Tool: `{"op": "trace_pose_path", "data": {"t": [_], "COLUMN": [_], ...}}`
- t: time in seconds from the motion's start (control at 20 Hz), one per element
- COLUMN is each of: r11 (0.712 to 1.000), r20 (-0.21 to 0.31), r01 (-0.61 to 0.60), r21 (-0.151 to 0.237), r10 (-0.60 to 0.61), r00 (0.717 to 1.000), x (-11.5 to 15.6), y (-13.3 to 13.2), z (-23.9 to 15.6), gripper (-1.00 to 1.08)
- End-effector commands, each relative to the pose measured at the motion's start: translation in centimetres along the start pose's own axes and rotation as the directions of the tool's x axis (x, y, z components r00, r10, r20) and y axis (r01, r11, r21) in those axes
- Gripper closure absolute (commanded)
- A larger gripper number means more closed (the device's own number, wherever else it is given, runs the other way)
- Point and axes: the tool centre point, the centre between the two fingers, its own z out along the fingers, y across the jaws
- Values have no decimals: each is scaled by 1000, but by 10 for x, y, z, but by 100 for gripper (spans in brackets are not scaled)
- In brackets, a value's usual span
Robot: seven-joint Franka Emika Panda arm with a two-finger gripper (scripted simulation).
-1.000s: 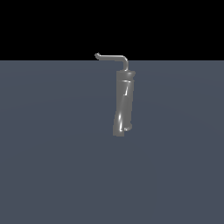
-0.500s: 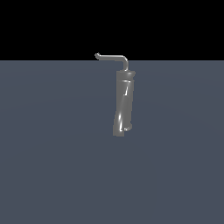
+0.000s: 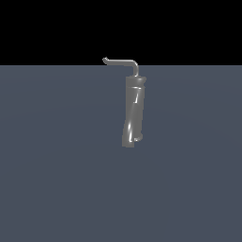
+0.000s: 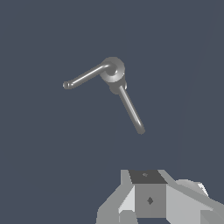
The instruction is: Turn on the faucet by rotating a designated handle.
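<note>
The faucet [image 3: 133,111] is a tall, shiny grey cylinder standing upright on the dark grey floor, in the middle of the exterior view. From its top the handle [image 3: 122,62], a thin bent rod, runs toward the exterior view's left and ends in a small upturned tip. In the wrist view I look down on the faucet's round top [image 4: 113,70], with the handle [image 4: 85,78] and a second straight rod [image 4: 131,111] reaching out from it. Only grey blocks of my gripper [image 4: 148,199] show there, well apart from the faucet. Its fingertips are hidden. The exterior view does not show the gripper.
A flat dark grey floor [image 3: 56,189] spreads all around the faucet, under a black background [image 3: 47,28]. No other object is in view.
</note>
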Motion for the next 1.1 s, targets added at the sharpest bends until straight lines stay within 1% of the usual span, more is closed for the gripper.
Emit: {"op": "trace_pose_path", "data": {"t": [0.0, 0.25, 0.5, 0.75, 1.05], "r11": [998, 980, 945, 893, 810], "r20": [5, 12, 12, 4, -16], "r01": [-68, -199, -328, -450, -585], "r21": [0, -5, -14, -25, -36], "r10": [68, 200, 328, 450, 585], "r00": [998, 980, 945, 893, 811], "x": [11, 32, 53, 73, 95], "y": [-9, -25, -41, -57, -75], "z": [7, 24, 43, 63, 90], "gripper": [108, 108, 108, 108, 108]}}
